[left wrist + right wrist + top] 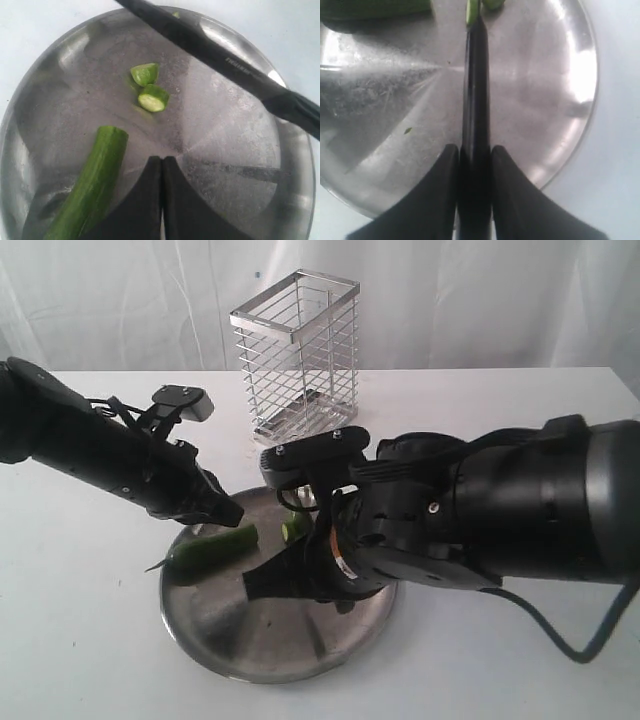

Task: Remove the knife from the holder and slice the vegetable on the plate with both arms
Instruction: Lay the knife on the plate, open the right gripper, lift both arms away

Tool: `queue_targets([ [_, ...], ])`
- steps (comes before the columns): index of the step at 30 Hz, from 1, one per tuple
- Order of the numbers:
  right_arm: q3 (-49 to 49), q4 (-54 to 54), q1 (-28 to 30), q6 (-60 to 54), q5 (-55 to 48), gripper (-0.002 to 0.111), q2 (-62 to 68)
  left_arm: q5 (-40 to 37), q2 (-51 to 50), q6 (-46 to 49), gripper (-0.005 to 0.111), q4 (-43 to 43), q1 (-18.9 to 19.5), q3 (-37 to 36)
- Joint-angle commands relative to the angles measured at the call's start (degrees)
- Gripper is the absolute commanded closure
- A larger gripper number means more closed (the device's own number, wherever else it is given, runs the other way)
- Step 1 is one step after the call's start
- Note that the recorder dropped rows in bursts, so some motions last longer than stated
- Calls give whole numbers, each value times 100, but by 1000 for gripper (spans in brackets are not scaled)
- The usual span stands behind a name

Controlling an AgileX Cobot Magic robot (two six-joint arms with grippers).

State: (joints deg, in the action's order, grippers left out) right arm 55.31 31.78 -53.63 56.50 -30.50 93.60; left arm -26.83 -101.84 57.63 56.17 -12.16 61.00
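Note:
The round steel plate holds a long green vegetable with one cut end, and two small cut pieces lie apart from it. My left gripper is shut and empty, hovering just beside the cut end of the vegetable. My right gripper is shut on the black knife. Its blade reaches across the plate toward the cut pieces. In the left wrist view the knife crosses the plate's far side at a slant. In the exterior view the right arm hides most of the knife.
The silver wire holder stands upright and empty behind the plate on the white table. The bulky right arm covers the plate's right side. A cable trails off it.

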Motion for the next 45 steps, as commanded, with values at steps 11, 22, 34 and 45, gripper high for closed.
queue_targets([
  [11, -835, 333, 497, 1130, 1471, 108, -81, 186, 1621, 349, 107, 1060, 425, -866],
  [22, -859, 274, 785, 1312, 2303, 108, 711, 211, 3532, 1012, 107, 2005, 512, -2083],
  [34, -859, 314, 797, 1262, 2576, 68, 807, 178, 5169, 540, 107, 2087, 512, -2636],
  [45, -1357, 733, 782, 1254, 2718, 71, -952, 133, 6347, 277, 107, 1976, 512, -3037],
])
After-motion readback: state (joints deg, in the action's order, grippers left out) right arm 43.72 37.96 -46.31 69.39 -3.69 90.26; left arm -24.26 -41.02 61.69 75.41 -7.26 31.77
